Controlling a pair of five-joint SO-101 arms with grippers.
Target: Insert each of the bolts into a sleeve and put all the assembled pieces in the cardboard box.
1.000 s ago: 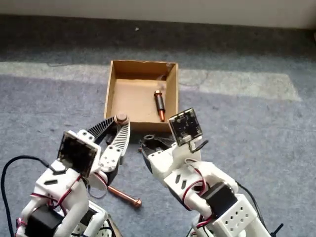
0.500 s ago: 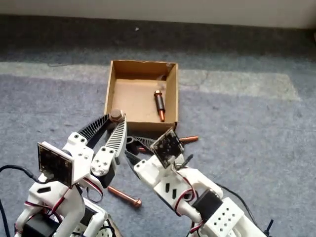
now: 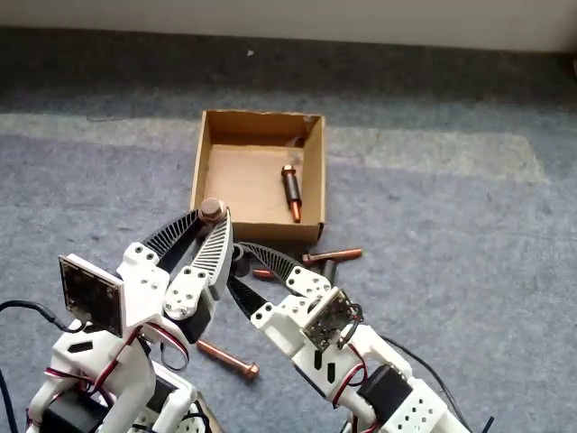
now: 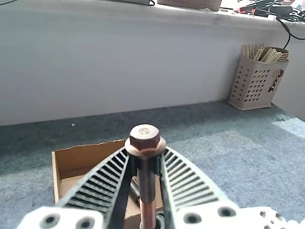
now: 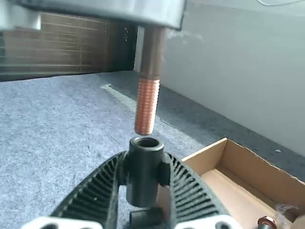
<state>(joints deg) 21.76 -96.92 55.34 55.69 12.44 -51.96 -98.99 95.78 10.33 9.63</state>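
**A:** We count the bolts first, four plain to see. The left tool (image 3: 213, 219) is clamped on one, the held bolt (image 4: 144, 139), head up and shaft hanging down between the closed-in fingers.

**B:** The second bolt (image 3: 334, 256) lies on the grey carpet (image 3: 469, 298), just off the near right corner of the cardboard box (image 3: 279, 231). The third bolt (image 3: 227, 358) lies between the two arms.

**A:** The fourth sits inside the box, already sleeved. That's the assembled piece (image 3: 290, 192), close to the right wall.

**B:** Sleeves, we make four. There's the one in the box, and the held sleeve (image 5: 143, 174) stands upright in the right tool (image 5: 143, 160), whose fingers are drawn in tight against its sides. A loose sleeve (image 5: 145, 217) shows lower down between those fingers, and another lies by the second bolt.

**A:** A copper stub (image 3: 261, 273) peeks out beside the right tool's finger. We can't tell what it is.

**B:** The held bolt's threaded tip hangs right above the held sleeve's mouth, a sliver apart. Both tools sit just in front of the box's near wall.

**A:** Beyond the box we see a white wall (image 4: 119, 62) and a basket (image 4: 259, 78) of sticks against it.
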